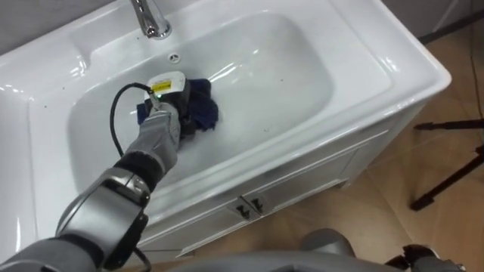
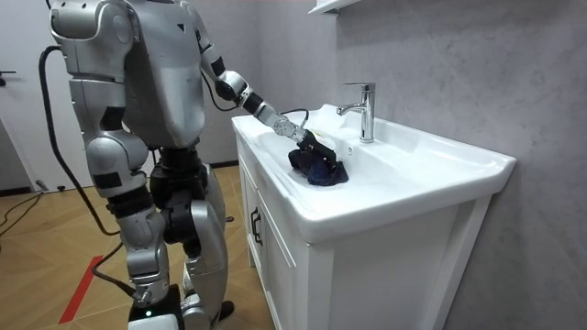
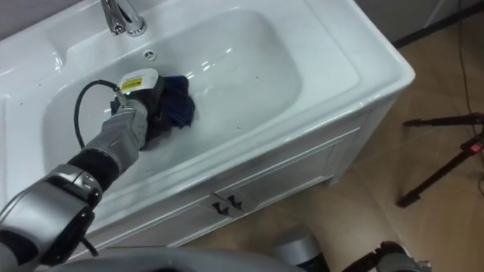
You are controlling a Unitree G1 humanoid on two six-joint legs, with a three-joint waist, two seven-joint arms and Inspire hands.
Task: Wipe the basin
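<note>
- Left eye view: your left hand (image 1: 162, 130) rests on the dark cloth (image 1: 200, 109) inside the basin (image 1: 302, 91); you cannot tell its grip.
- Wiping seems under way, and the bowl right of the hand likely remains.
- The tap (image 1: 151, 19) stands just beyond the hand, with open room to its right.

Silver-grey shell, black joints, a black cable looping by the grey, yellow-tagged left robot hand (image 1: 164, 115).
</note>
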